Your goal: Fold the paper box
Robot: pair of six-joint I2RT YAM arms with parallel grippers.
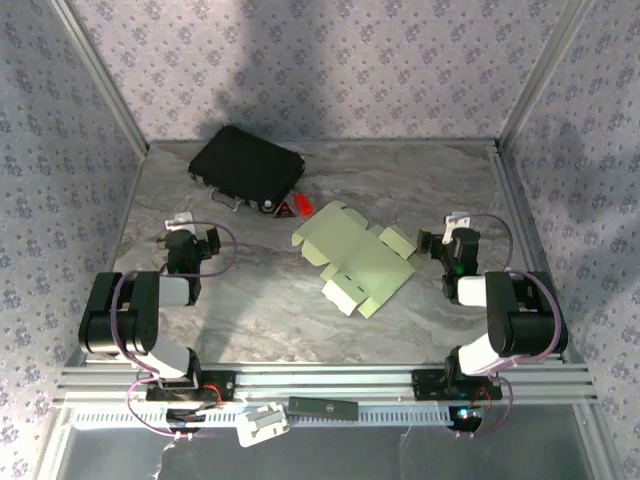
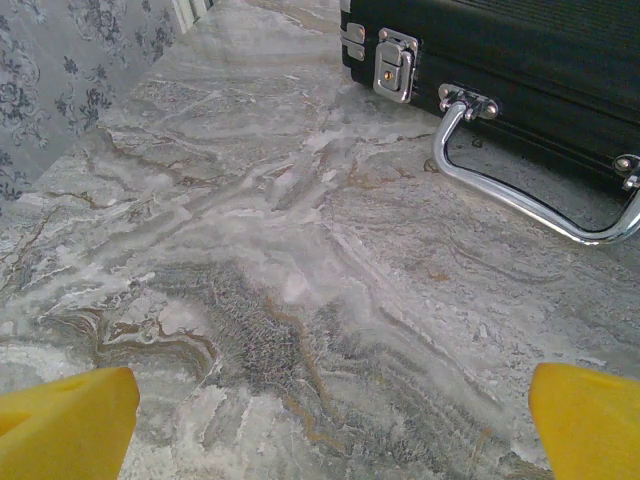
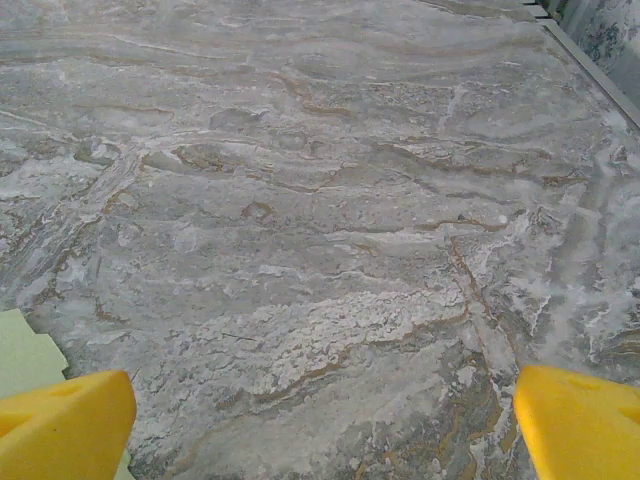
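The paper box (image 1: 357, 259) is a pale green die-cut sheet lying flat and unfolded on the marble table, its flaps spread out, between the two arms and nearer the right one. One corner of the paper box (image 3: 25, 360) shows at the left edge of the right wrist view. My left gripper (image 1: 186, 228) stands open at the left of the table, well apart from the sheet; its yellow fingertips (image 2: 65, 425) frame bare marble. To the right of the sheet my right gripper (image 1: 449, 232) is open too, with nothing between its yellow fingertips (image 3: 580, 420).
A black case (image 1: 246, 166) with metal latches and a chrome handle (image 2: 520, 195) lies at the back left, ahead of the left gripper. A small red item (image 1: 300, 204) sits by its right corner. Patterned walls close three sides of the table (image 1: 250, 300).
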